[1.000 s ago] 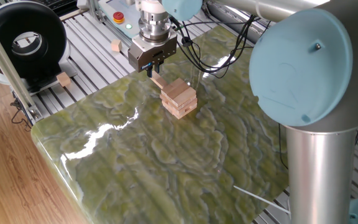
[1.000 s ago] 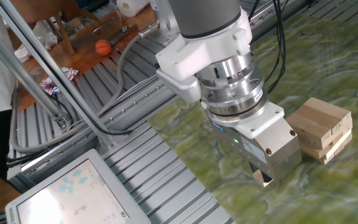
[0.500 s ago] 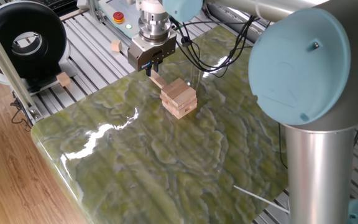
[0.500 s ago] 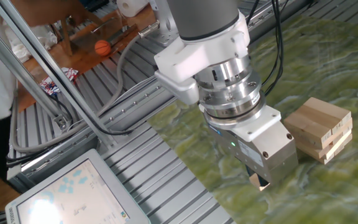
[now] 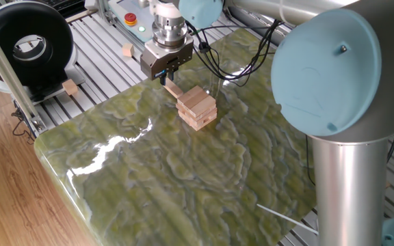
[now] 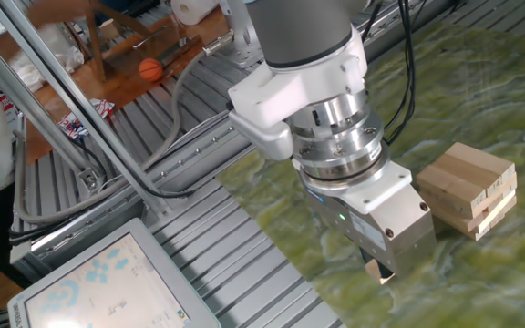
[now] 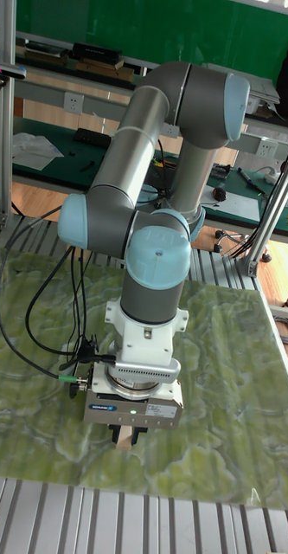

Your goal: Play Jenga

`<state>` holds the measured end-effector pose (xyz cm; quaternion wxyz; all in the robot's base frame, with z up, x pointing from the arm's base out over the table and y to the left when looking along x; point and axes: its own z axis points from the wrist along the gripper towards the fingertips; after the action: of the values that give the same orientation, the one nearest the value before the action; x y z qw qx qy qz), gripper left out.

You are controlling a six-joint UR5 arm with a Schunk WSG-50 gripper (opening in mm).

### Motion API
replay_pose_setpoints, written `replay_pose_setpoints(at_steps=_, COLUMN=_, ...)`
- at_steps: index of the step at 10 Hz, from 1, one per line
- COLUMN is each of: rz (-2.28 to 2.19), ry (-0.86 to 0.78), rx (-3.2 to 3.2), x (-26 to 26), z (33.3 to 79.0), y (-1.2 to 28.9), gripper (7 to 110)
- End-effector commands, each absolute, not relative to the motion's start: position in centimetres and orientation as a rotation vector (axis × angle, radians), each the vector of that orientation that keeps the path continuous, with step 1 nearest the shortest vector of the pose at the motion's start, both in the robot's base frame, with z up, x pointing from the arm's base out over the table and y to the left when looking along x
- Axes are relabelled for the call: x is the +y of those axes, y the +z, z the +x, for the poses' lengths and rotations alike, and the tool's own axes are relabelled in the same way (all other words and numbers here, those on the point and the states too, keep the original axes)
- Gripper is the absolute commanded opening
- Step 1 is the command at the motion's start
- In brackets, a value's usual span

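Now jaws (image 5: 164, 80) clamped on a single block (image 5: 174, 89), drawn slightly farther from the Jenga tower (image 5: 197, 107), tower unmoved.

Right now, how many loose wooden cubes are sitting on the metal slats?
2. A small cube lies far back on the slats. A bigger cube sits beside the black round machine. More may hide behind the arm.

Jenga tower (image 5: 197, 107) on table (image 5: 183, 178); single block (image 5: 174, 89) beside it, in jaws.
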<state>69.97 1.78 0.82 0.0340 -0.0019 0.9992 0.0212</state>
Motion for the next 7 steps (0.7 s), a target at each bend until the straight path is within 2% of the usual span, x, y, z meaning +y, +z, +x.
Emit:
replay_pose_setpoints(at_steps=1, rz=0.005, ry=0.065, rx=3.078, x=1.6, z=69.87, y=0.72, gripper=22)
replay_pose_setpoints(at_steps=7, rz=0.002, ry=0.056, rx=3.085, x=1.42, z=69.7, y=0.65, gripper=22)
